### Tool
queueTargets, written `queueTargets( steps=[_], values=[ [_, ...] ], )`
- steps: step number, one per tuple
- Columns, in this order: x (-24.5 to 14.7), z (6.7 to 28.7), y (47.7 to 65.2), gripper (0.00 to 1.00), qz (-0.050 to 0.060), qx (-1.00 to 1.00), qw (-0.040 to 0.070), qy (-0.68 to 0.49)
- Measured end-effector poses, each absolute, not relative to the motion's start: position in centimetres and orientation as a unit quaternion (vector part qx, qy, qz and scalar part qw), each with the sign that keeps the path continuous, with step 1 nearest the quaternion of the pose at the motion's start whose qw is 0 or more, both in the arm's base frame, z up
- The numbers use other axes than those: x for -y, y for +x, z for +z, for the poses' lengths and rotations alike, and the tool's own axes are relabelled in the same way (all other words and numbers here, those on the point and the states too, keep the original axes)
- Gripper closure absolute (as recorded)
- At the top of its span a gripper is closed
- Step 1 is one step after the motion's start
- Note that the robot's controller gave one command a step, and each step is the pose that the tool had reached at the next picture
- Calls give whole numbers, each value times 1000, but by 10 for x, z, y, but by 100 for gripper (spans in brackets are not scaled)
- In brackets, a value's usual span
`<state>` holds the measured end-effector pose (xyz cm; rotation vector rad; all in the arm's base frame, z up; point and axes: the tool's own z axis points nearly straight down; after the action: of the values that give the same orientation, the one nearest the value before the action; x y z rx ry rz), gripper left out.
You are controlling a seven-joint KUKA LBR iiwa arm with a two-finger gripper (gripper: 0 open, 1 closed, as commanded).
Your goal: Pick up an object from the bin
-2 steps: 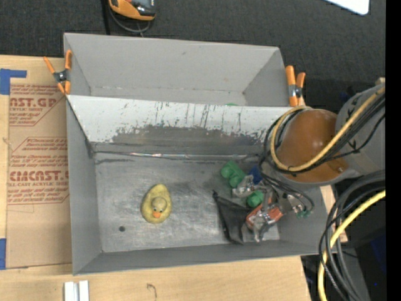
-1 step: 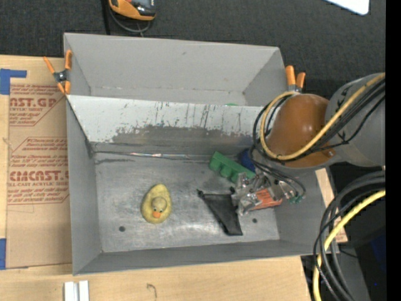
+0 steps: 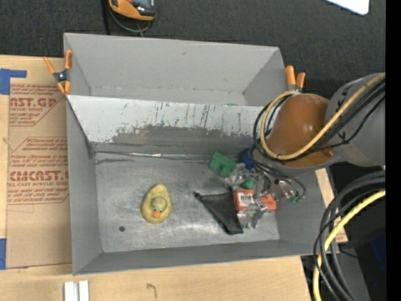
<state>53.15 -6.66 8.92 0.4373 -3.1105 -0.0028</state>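
Note:
My gripper [image 3: 250, 207] is low in the bin's right part, under the arm's orange cover. It sits right over a small orange-red and white thing [image 3: 244, 199] and the right end of a flat black wedge-shaped piece [image 3: 220, 209]. Whether the orange-red thing is in its grasp is not visible. A green block [image 3: 220, 163] lies just up-left of the gripper, with a small blue thing [image 3: 245, 160] beside it, partly hidden by the arm.
A yellow rubber duck [image 3: 156, 204] lies alone on the bin floor, left of centre. The arm and its cables cover the bin's right side. Bare floor stretches between the duck and the black piece.

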Motion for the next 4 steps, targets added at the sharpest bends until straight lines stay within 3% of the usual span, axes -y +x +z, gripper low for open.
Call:
queueTargets(
  steps=[1,2,3,4],
  values=[
    [67,89,531,0,-1,990,0,139],
    [25,76,530,0,0,987,-1,163],
    [8,74,569,100,-1,999,1,-38],
    [8,74,569,100,-1,999,1,-38]
  ],
)
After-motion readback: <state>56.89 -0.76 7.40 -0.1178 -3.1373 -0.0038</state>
